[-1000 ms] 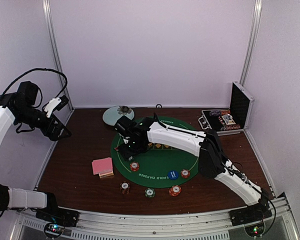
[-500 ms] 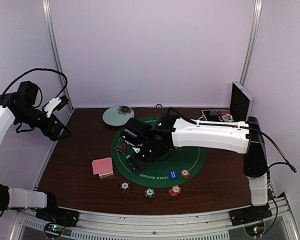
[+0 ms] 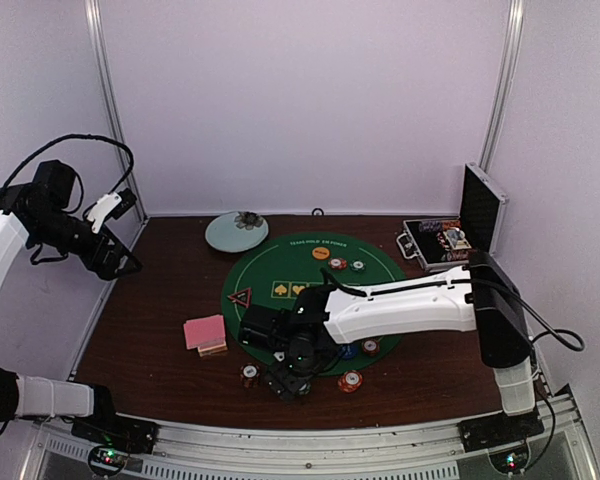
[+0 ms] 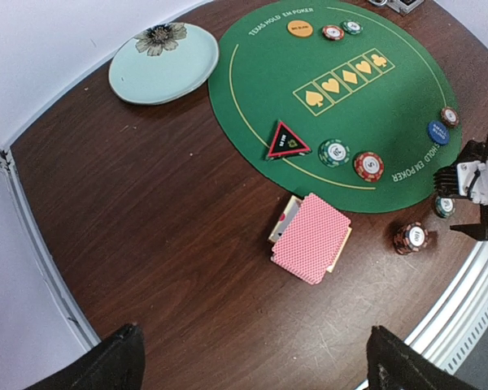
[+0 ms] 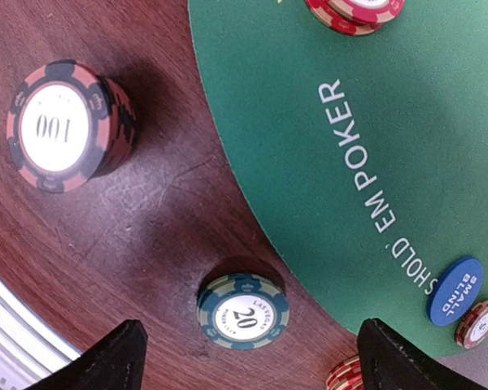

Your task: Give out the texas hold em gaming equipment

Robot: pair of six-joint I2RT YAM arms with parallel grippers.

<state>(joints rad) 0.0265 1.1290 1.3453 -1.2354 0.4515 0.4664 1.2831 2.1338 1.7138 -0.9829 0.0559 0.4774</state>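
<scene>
— How does the right gripper (image 5: 252, 357) stand?
— Wide open and holding nothing; only its two dark fingertips show, at the bottom corners of its wrist view; a green chip marked 20 (image 5: 242, 311) lies on the bare wood just ahead of the gap between them, untouched.
— And from above?
— There the gripper's body covers that chip; the black fingers blur into the dark table (image 3: 150, 300), so the opening is hard to read.
— The left gripper (image 4: 256, 370)?
— High at the left, well apart from everything; fingers spread wide, empty; only their tips are in view.
— Where is the gear?
— The pink-backed cards (image 4: 309, 238) lie in a loose stack on the wood just off the green mat (image 4: 407, 97); what pokes out beneath them I cannot tell; the triangle marker (image 4: 287, 142) sits at the mat's left edge; a red-and-black stack marked 100 (image 5: 65, 126) stands on the wood off the near rim; the blue disc (image 5: 455, 291) lies inside the rim, a small chip (image 5: 478, 321) just beside it; the orange disc (image 4: 300, 28) is at the far side.
— Anything cut off?
— A red stack (image 5: 358, 12) at the top edge of the right wrist view and another stack (image 5: 346, 375) at its bottom edge; the case (image 3: 450, 240) stands open at the far right, its contents too small to make out.
</scene>
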